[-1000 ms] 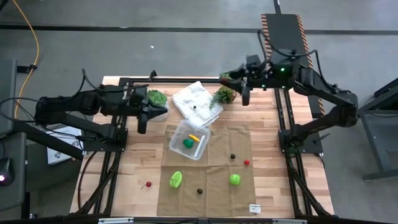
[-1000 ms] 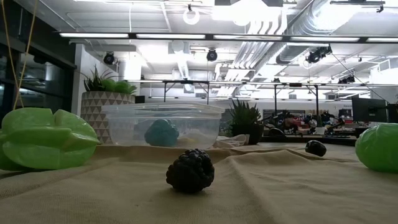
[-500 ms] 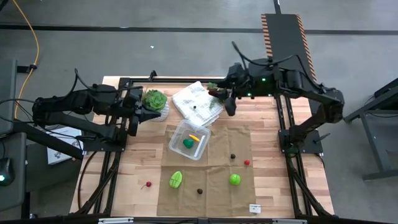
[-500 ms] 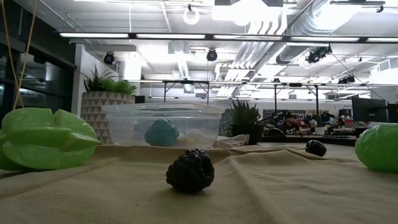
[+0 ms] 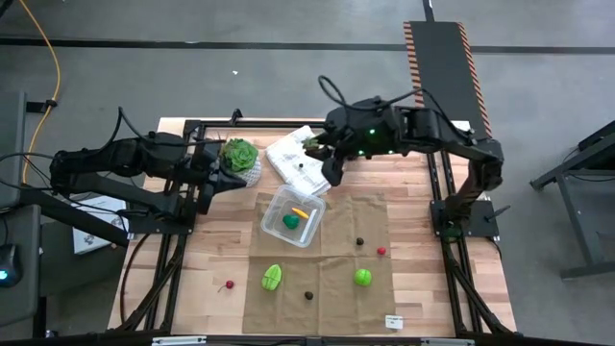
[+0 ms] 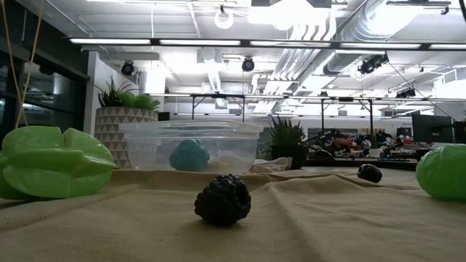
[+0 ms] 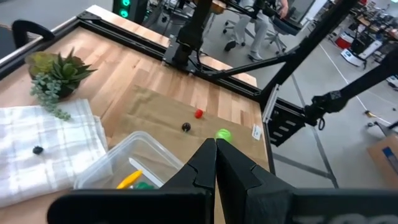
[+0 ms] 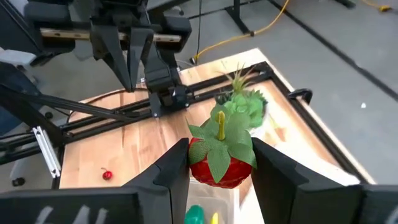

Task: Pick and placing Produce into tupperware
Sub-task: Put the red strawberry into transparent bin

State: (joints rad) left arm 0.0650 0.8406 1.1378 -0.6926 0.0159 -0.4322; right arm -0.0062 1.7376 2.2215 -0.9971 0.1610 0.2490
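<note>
Strawberry, glossy red, leafy-topped, pinched between right jaws.

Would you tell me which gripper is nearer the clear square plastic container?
Right. The right gripper hangs just beyond the clear square plastic container's far corner; the left gripper waits farther off.

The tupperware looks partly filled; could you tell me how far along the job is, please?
Done: a green and a yellow piece lie in the tupperware. In hand: the right gripper holds a strawberry. Left: seven pieces, including the star fruit and green apple.
</note>
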